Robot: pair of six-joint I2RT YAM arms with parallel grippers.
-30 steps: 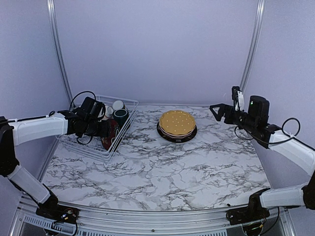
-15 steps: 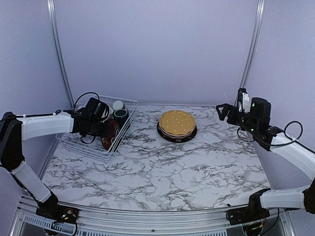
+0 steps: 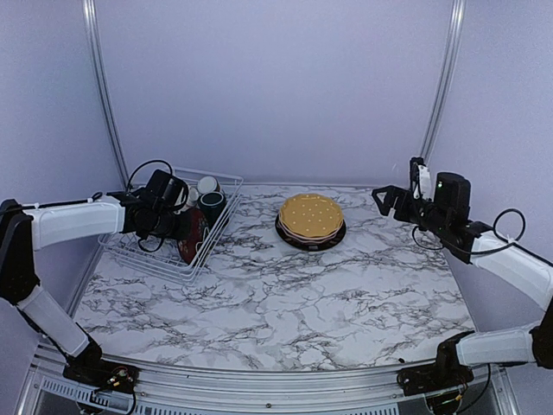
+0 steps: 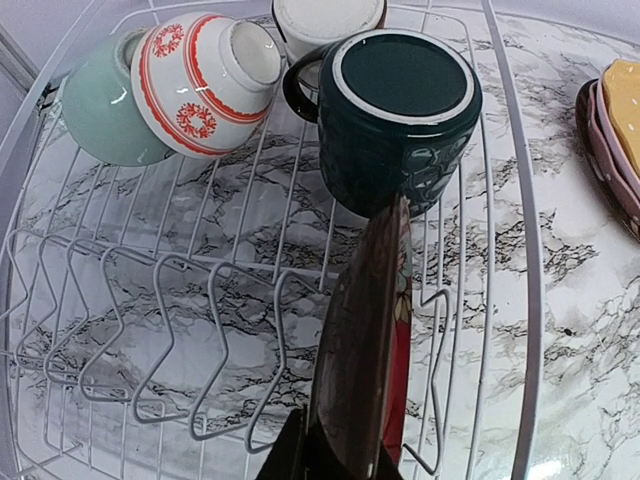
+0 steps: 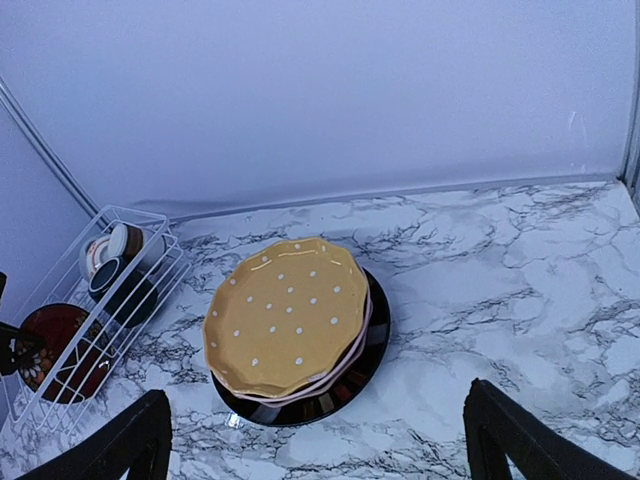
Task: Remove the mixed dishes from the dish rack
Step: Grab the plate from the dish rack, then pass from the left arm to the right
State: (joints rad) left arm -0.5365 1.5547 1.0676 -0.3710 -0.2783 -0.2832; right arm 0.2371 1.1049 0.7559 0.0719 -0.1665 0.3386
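The dish rack (image 3: 216, 232) stands at the far left of the table. A dark red floral plate (image 4: 365, 340) stands on edge between its prongs, and my left gripper (image 4: 340, 455) is shut on that plate's near rim. Behind it lie a dark teal mug (image 4: 400, 110), a white cup with red patterns (image 4: 205, 85), a pale green bowl (image 4: 100, 115) and another pale cup (image 4: 325, 18). My right gripper (image 5: 318, 450) hangs open above the table's right side, holding nothing. It faces a stack with a scalloped orange-yellow plate (image 5: 285, 315) on top and a black plate (image 5: 350, 395) beneath.
The plate stack (image 3: 310, 216) sits at the middle back of the marble table (image 3: 285, 303). A pink rim shows between its top and bottom plates. Purple walls close off the back and sides, with metal rails in the corners.
My left gripper's jaws have closed onto the dark red plate's rim inside the rack. The right arm shifted slightly and is back near where it was.
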